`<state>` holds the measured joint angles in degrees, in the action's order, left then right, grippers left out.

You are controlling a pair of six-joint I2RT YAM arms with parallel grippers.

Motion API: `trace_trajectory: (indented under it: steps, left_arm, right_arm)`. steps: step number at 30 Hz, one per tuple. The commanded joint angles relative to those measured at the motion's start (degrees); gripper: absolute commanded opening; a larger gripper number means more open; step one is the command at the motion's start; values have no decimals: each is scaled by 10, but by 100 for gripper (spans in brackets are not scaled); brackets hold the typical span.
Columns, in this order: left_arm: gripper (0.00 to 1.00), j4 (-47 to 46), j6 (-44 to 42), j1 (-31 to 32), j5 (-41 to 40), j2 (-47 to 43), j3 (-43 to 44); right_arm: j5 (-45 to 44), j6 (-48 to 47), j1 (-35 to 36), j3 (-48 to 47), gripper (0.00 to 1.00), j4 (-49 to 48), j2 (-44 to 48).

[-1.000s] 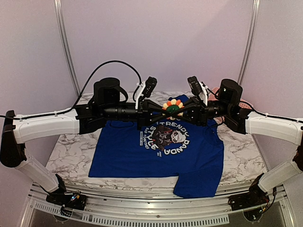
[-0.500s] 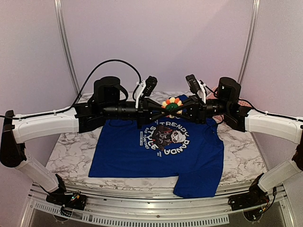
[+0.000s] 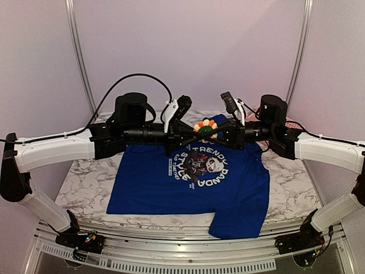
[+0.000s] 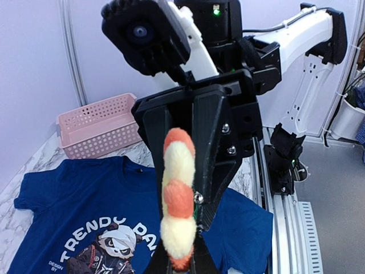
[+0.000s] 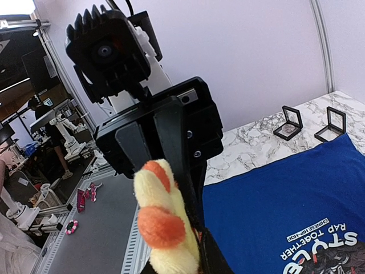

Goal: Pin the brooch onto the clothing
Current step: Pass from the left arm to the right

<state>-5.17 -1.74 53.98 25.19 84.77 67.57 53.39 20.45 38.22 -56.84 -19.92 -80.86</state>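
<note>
top external: one brooch [image 3: 205, 127], one shirt [image 3: 171, 191], maybe one basket [image 3: 294, 123]

You see a yellow-and-orange petalled brooch [image 3: 205, 127] at centre frame, a royal blue T-shirt [image 3: 148, 182] printed with a black-and-white panda, and a grey-veined white marble surface [image 3: 85, 182].

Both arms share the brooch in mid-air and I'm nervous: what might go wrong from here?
1. The left gripper and right gripper both pinch the brooch above the T-shirt; uneven pulling might make it slip and drop.
2. The T-shirt lies loose with nothing holding it, so pushing the pin in may just drag the fabric.
</note>
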Motion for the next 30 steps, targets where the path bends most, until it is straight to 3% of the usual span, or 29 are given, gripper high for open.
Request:
trace_trajectory:
  steps: [1, 12, 15, 20, 30]
  left_arm:
    - [0, 21, -35, 50, 47, -7, 9]
    - [0, 30, -34, 48, 41, -10, 11]
    - [0, 35, -31, 48, 39, -11, 12]
    - [0, 37, -28, 46, 43, -10, 13]
    - [0, 48, -44, 55, 52, 4, 20]
  right_arm:
    - [-122, 29, -9, -18, 13, 41, -15]
    - [-172, 34, -14, -10, 20, 64, 10]
    - [-177, 32, -13, -7, 17, 66, 13]
    - [-155, 18, -14, -8, 2, 60, 17]
    - [-151, 23, -13, -46, 0, 63, -14]
